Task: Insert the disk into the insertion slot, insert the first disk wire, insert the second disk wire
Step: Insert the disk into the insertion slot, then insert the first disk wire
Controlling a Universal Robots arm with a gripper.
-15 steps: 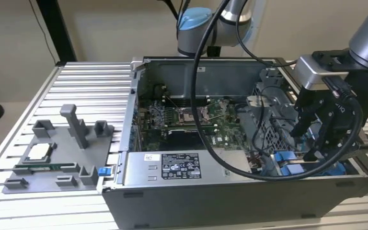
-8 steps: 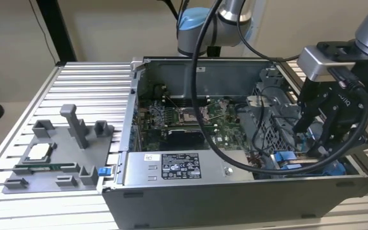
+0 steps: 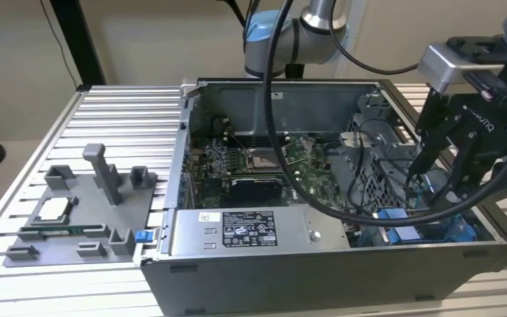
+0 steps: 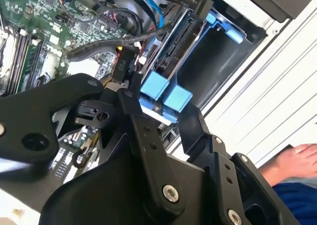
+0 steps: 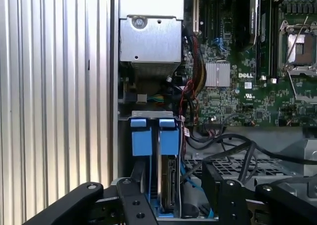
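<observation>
Currently end effector (image 5: 174, 179) spread wide, empty, above the disk (image 5: 169, 195).

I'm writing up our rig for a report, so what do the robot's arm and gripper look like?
The arm is silver-grey tubing with a light blue joint cap and a black cable looping down. The gripper is black, with jointed link fingers, silver screw heads, and white lettering on its body.

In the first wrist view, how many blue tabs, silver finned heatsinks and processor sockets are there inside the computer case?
Blue tabs: 2
Silver finned heatsink: 1
Processor socket: 1
Total: 4
</observation>
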